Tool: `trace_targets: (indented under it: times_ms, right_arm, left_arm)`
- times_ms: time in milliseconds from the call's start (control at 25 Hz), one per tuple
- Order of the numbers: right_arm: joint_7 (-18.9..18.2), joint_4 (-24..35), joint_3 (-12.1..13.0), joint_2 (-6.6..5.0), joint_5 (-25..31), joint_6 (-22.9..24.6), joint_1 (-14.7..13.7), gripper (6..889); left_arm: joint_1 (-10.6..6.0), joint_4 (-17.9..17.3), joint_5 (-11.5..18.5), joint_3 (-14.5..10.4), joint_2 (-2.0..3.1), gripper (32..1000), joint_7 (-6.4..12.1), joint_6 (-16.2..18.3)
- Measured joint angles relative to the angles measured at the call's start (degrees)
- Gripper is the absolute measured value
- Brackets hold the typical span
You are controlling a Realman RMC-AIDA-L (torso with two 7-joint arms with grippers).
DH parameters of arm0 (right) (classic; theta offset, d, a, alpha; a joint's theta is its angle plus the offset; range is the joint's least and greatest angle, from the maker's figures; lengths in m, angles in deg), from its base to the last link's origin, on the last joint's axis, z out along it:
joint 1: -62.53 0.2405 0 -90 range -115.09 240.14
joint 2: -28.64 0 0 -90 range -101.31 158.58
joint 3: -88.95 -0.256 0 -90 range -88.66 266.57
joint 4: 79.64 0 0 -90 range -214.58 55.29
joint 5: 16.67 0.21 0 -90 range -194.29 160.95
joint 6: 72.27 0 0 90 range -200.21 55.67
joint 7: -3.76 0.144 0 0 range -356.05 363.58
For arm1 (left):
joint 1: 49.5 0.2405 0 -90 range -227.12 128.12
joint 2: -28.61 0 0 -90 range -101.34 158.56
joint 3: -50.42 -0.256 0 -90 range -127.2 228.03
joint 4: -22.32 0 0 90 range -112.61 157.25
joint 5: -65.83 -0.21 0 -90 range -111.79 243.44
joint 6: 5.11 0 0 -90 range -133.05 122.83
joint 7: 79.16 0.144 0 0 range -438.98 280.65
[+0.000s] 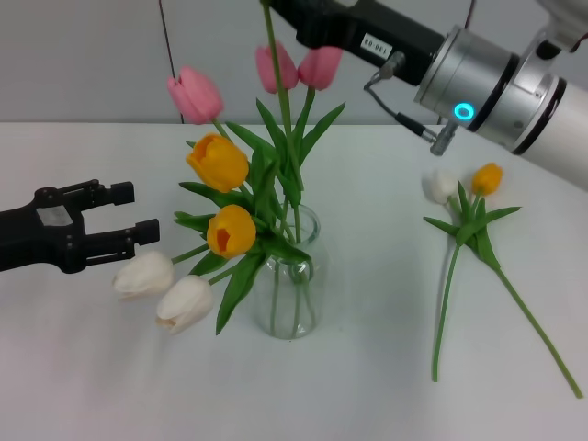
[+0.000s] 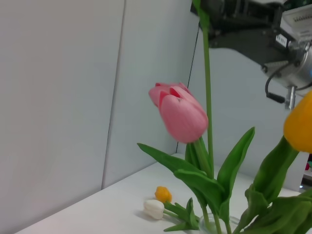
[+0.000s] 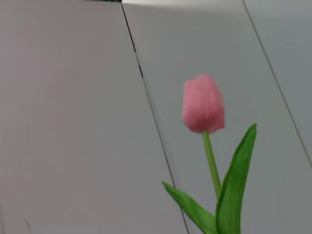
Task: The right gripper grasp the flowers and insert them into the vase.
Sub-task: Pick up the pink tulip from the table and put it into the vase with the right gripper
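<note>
Holding a thin green stem (image 1: 276,64) over the vase (image 1: 292,276), the right gripper (image 1: 276,7) is pinching something light and bendy, while white and orange flowers (image 1: 464,184) are lying at three o'clock, best gripped mid-stem.

yellow tulips (image 1: 220,193) | large white tulips (image 1: 165,287) | table (image 1: 367,386) | wall (image 1: 92,55)

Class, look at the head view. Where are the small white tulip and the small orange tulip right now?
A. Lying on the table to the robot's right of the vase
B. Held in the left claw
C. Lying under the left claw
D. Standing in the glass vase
A: the small white tulip and small orange tulip lie flat on the table, stems stretched out, apart from the vase.
</note>
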Motion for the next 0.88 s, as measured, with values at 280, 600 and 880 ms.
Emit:
trace_targets:
  times_ms: [280, 600, 880]
  right_arm:
    - [2.63, -0.76, 0.99, 0.0, 0.09, -2.55, -1.07, 68]
    - [2.49, -0.88, 1.02, 0.0, 0.06, -3.55, -1.83, 69]
    - [-1.51, -2.3, 3.33, 0.0, -0.04, -1.01, -2.32, 68]
  left_arm:
    - [0.38, 0.21, -0.05, 0.0, 0.0, 814, -0.03, 0.0]
    - [0.56, 0.25, -0.14, 0.0, 0.0, 814, -0.04, 0.0]
    - [0.08, 0.26, -0.1, 0.0, -0.44, 814, -0.04, 0.67]
